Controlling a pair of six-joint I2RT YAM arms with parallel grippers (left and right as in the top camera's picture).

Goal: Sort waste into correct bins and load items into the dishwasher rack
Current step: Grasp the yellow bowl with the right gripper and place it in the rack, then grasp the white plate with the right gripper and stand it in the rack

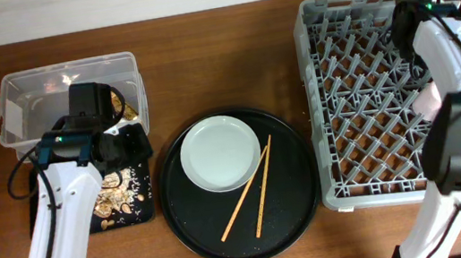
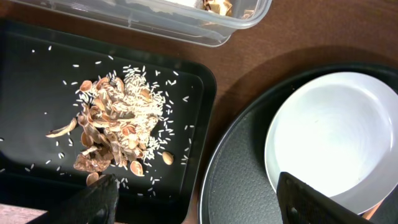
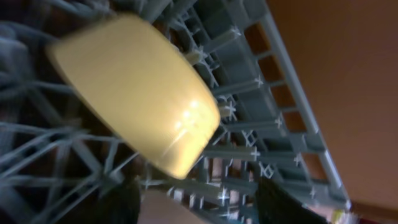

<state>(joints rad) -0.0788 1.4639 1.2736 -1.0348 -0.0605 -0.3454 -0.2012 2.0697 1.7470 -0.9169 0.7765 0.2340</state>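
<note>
The pale plate [image 1: 220,153] lies on the round black tray [image 1: 297,219]; it also shows in the left wrist view [image 2: 339,134]. My left gripper [image 2: 199,202] is open and empty, above the gap between that tray and the shallow black bin [image 2: 37,68], which holds tan food scraps [image 2: 115,134] and rice grains. The clear tub [image 1: 36,93] holds a gold-brown wrapper [image 2: 217,6]. My right gripper [image 3: 202,202] is open over the grey rack [image 1: 337,114], just apart from the tilted yellow bowl [image 3: 134,93] in it. A bit of pink cup [image 1: 428,99] shows beside the right arm. The blue cup is hidden.
Two wooden chopsticks [image 1: 253,189] lie on the round tray next to the plate. The left arm covers part of the black bin [image 1: 128,207]. The right arm stretches over the rack's right half. Bare wood table lies between the round tray and the rack.
</note>
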